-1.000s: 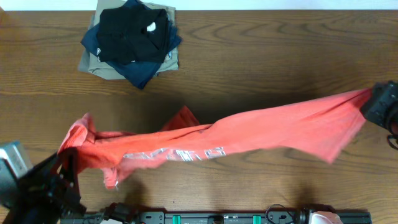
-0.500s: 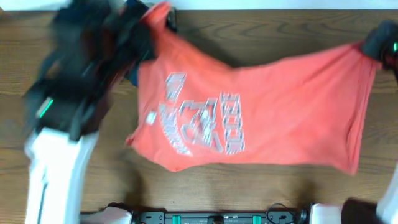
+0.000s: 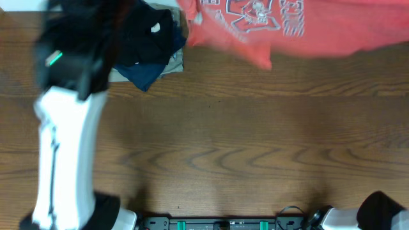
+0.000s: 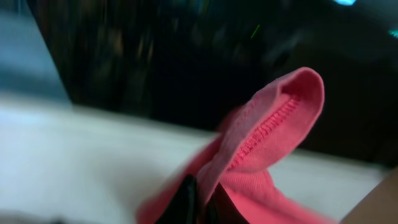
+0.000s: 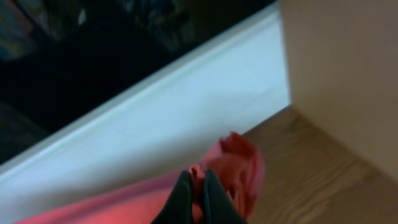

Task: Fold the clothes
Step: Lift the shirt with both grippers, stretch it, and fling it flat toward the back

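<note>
T-shirt, red-orange knit with stitched hem, hangs spread wide.

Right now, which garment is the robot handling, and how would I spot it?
Look along the far edge of the wooden table. Stretched there, right of a pile of dark clothes, is the T-shirt: the only red-orange one, with white block lettering.

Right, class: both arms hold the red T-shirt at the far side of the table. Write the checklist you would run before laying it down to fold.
1. Left pincer shut on T-shirt hem: ok.
2. Right pincer shut on its fabric: ok.
3. Shirt spread out, lettering showing: ok.
4. Whole shirt in overhead view: not ok, top cut off.
5. Shirt apart from pile of dark garments: cannot tell.
6. Bare table in front of it: ok.
</note>
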